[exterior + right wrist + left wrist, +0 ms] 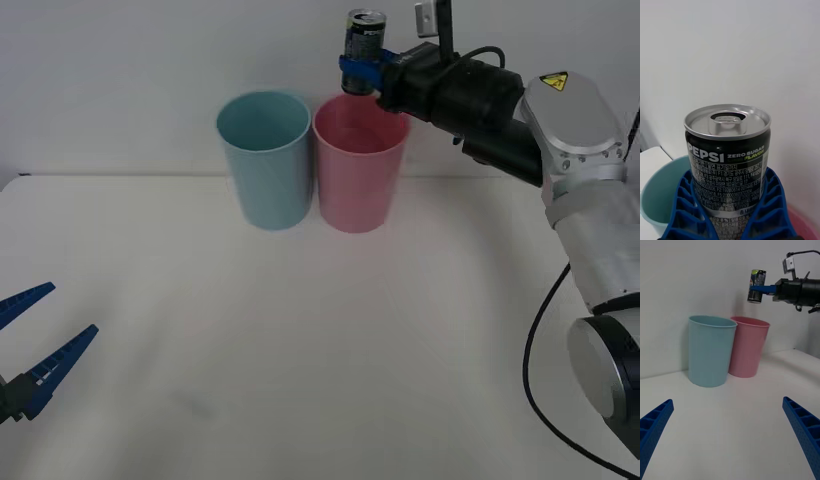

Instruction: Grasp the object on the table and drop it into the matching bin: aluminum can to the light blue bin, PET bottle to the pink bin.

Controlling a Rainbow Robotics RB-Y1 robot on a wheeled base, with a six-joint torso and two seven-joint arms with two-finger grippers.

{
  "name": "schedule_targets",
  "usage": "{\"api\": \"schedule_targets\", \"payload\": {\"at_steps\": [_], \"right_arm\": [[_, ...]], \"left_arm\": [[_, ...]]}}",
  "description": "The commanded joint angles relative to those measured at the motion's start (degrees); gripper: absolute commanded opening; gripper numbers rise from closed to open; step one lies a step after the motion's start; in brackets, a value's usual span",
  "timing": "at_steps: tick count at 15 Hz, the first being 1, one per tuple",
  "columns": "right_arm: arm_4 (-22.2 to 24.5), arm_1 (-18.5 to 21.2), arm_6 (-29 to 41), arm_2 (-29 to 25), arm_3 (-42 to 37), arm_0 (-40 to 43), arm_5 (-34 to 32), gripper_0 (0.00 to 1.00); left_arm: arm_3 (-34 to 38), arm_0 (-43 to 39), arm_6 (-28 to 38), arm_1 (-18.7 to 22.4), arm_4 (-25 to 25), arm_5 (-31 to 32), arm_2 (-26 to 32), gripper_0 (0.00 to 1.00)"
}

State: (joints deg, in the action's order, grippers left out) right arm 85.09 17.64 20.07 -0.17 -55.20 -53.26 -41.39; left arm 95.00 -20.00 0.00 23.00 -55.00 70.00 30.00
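My right gripper (358, 72) is shut on the aluminum can (364, 37), a small dark can with a silver pull-tab top (728, 120). It holds the can upright in the air above the pink bin (359, 175). The light blue bin (265, 160) stands just left of the pink one, touching it. In the right wrist view the blue ribbed fingers (685, 210) clasp the can's lower sides. From the left wrist view the can (756, 286) hangs above the pink bin (748, 347), beside the light blue bin (709, 350). My left gripper (30, 345) waits open well above the table's left front.
The white table (300, 350) spreads wide in front of the two bins. A pale wall rises right behind them. My right arm (560, 150) reaches in from the right side.
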Motion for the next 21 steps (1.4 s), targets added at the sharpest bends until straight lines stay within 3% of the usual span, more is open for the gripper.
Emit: {"api": "schedule_targets", "payload": {"at_steps": [1,8,14,21], "right_arm": [[0.0,-2.5,0.0,3.2,1.0,-1.2,4.9,0.0],[0.0,-8.2,0.2,10.2,1.0,-2.4,15.3,0.0],[1.1,-11.8,-1.7,12.6,1.0,-2.5,22.6,0.01],[-3.0,-15.9,-8.8,11.5,15.5,-11.7,27.2,0.02]], "left_arm": [[0.0,0.0,0.0,0.0,0.0,0.0,0.0,1.0],[0.0,0.0,0.0,0.0,0.0,0.0,0.0,1.0],[0.0,0.0,0.0,0.0,0.0,0.0,0.0,1.0],[0.0,0.0,0.0,0.0,0.0,0.0,0.0,1.0]]}}
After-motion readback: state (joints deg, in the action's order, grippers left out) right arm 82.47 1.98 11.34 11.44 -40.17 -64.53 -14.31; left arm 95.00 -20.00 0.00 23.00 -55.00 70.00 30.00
